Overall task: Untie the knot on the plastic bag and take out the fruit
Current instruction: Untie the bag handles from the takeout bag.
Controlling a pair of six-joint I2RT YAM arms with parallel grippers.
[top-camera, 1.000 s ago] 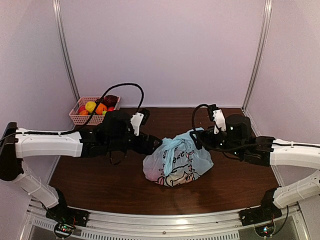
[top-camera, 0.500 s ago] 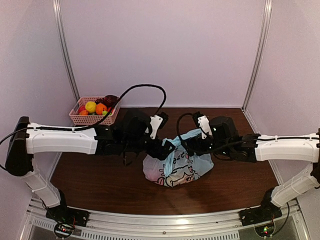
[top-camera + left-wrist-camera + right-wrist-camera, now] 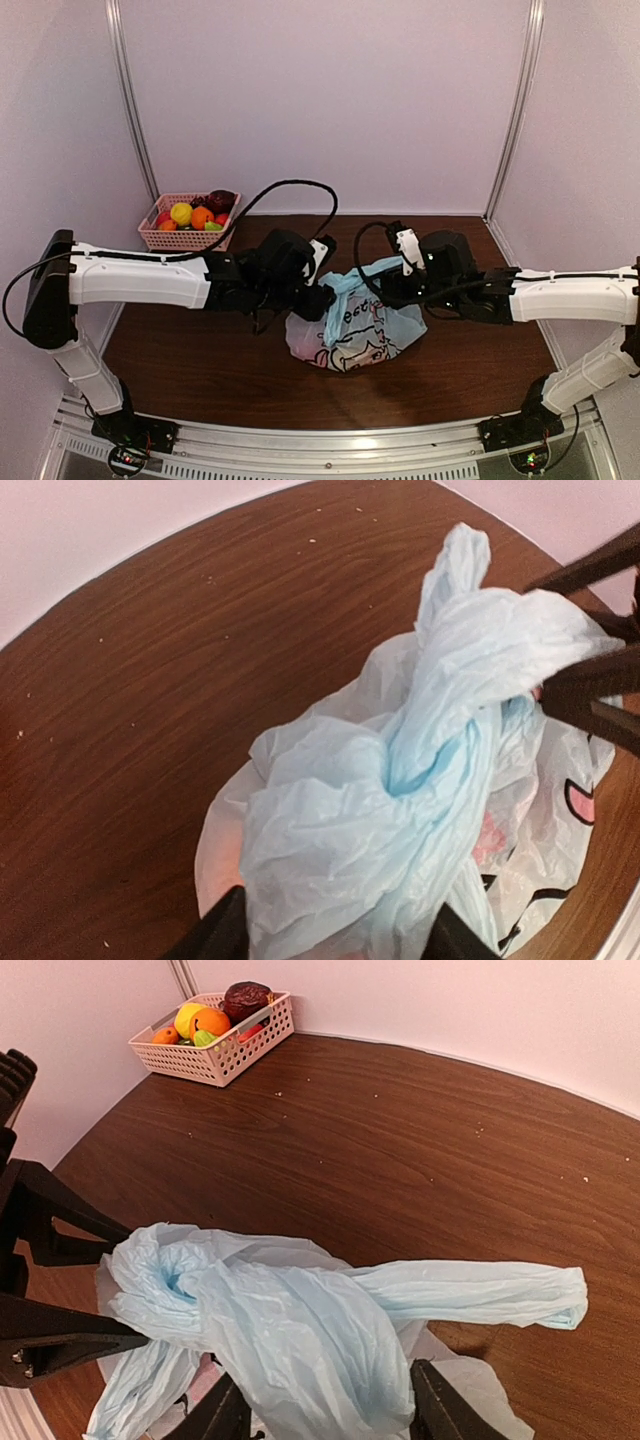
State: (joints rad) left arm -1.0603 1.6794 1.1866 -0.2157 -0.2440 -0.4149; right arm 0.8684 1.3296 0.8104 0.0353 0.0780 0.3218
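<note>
The light blue plastic bag (image 3: 360, 330) lies mid-table, tied at the top by its knot (image 3: 425, 745). My left gripper (image 3: 320, 298) reaches in from the left. Its jaws stand apart on either side of the puffy bunch of handle plastic (image 3: 330, 840) below the knot. My right gripper (image 3: 385, 290) comes from the right, jaws likewise apart around the other handle bunch (image 3: 300, 1340), not squeezing it flat. A loose handle tail (image 3: 480, 1295) points away. The fruit in the bag shows only as a reddish tint (image 3: 490, 835) through the plastic.
A pink lattice basket (image 3: 163, 238) with several toy fruits stands at the back left corner. White walls and metal posts close the table on three sides. Black cables loop above both wrists.
Both arms have moved inward to the bag's top. Each pair of jaws, wide a second ago, has narrowed around a handle bunch beside the knot.
</note>
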